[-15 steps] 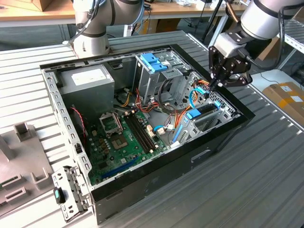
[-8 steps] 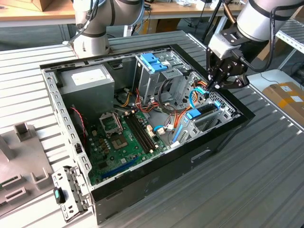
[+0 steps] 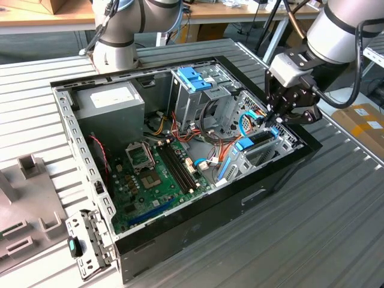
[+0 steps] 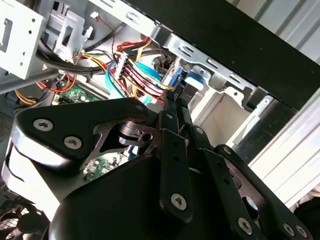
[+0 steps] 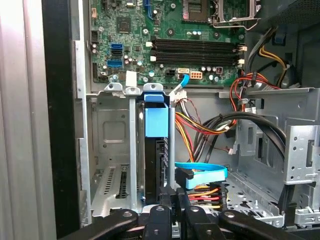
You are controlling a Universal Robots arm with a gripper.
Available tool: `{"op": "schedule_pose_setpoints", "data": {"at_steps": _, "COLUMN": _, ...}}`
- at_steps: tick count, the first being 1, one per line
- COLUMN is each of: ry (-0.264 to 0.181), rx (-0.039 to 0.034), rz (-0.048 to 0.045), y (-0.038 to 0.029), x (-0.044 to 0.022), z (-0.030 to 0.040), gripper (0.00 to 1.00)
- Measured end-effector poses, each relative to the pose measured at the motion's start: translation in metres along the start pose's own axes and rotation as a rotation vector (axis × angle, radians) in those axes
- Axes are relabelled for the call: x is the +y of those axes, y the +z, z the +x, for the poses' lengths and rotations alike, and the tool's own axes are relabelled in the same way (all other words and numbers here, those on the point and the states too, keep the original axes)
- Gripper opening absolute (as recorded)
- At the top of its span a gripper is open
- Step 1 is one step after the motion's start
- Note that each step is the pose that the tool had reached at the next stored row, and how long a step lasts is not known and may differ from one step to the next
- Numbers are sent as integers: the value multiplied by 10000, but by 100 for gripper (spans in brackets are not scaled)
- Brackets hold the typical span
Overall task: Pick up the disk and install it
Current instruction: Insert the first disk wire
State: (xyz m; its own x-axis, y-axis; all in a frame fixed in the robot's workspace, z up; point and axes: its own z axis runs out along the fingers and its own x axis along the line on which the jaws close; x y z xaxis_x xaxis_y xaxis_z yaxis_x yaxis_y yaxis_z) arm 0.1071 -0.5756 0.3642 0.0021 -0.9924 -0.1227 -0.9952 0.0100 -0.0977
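The disk stands on edge in a metal bay at the open computer case's corner, on the exterior view's right. Its light-blue carrier frame edges a dark body in the first wrist view. My gripper hangs just above the disk's outer end. The fingers lie together, nearly shut, with their tips against that blue end. That end is most likely held between them.
A tall grey drive cage with a blue bracket stands mid-case, the power supply to its left, the motherboard in front. Coloured wires and a blue flat cable lie beside the bay. A second arm's base stands behind the case.
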Motion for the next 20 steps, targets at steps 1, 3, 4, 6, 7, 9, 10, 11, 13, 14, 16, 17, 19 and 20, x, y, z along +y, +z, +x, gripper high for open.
{"op": "schedule_pose_setpoints", "data": {"at_steps": 1, "ry": 1, "rx": 0, "rz": 0, "y": -3, "x": 8, "z": 22, "gripper": 17}}
{"op": "schedule_pose_setpoints", "data": {"at_steps": 3, "ry": 0, "rx": 1, "rz": 0, "y": -6, "x": 22, "z": 49, "gripper": 17}}
{"op": "schedule_pose_setpoints", "data": {"at_steps": 4, "ry": 0, "rx": -2, "rz": 0, "y": -3, "x": 30, "z": 58, "gripper": 17}}
{"op": "schedule_pose_setpoints", "data": {"at_steps": 6, "ry": 1, "rx": 0, "rz": 0, "y": 18, "x": 62, "z": 64, "gripper": 17}}
{"op": "schedule_pose_setpoints", "data": {"at_steps": 7, "ry": 0, "rx": 0, "rz": 0, "y": 33, "x": 63, "z": 66, "gripper": 17}}
{"op": "schedule_pose_setpoints", "data": {"at_steps": 9, "ry": 1, "rx": 1, "rz": 0, "y": 61, "x": 67, "z": 69, "gripper": 17}}
{"op": "schedule_pose_setpoints", "data": {"at_steps": 10, "ry": 1, "rx": 0, "rz": 0, "y": 70, "x": 68, "z": 71, "gripper": 17}}
{"op": "schedule_pose_setpoints", "data": {"at_steps": 11, "ry": 1, "rx": 0, "rz": 0, "y": 86, "x": 69, "z": 73, "gripper": 17}}
{"op": "schedule_pose_setpoints", "data": {"at_steps": 13, "ry": 1, "rx": 1, "rz": 0, "y": 132, "x": 76, "z": 78, "gripper": 17}}
{"op": "schedule_pose_setpoints", "data": {"at_steps": 14, "ry": 3, "rx": 1, "rz": 0, "y": 147, "x": 90, "z": 80, "gripper": 17}}
{"op": "schedule_pose_setpoints", "data": {"at_steps": 16, "ry": 2, "rx": 2, "rz": 0, "y": 167, "x": 94, "z": 69, "gripper": 17}}
{"op": "schedule_pose_setpoints", "data": {"at_steps": 17, "ry": 1, "rx": 3, "rz": 0, "y": 172, "x": 95, "z": 63, "gripper": 17}}
{"op": "schedule_pose_setpoints", "data": {"at_steps": 19, "ry": 2, "rx": 2, "rz": 0, "y": 178, "x": 95, "z": 49, "gripper": 17}}
{"op": "schedule_pose_setpoints", "data": {"at_steps": 20, "ry": 1, "rx": 1, "rz": 0, "y": 182, "x": 96, "z": 41, "gripper": 17}}
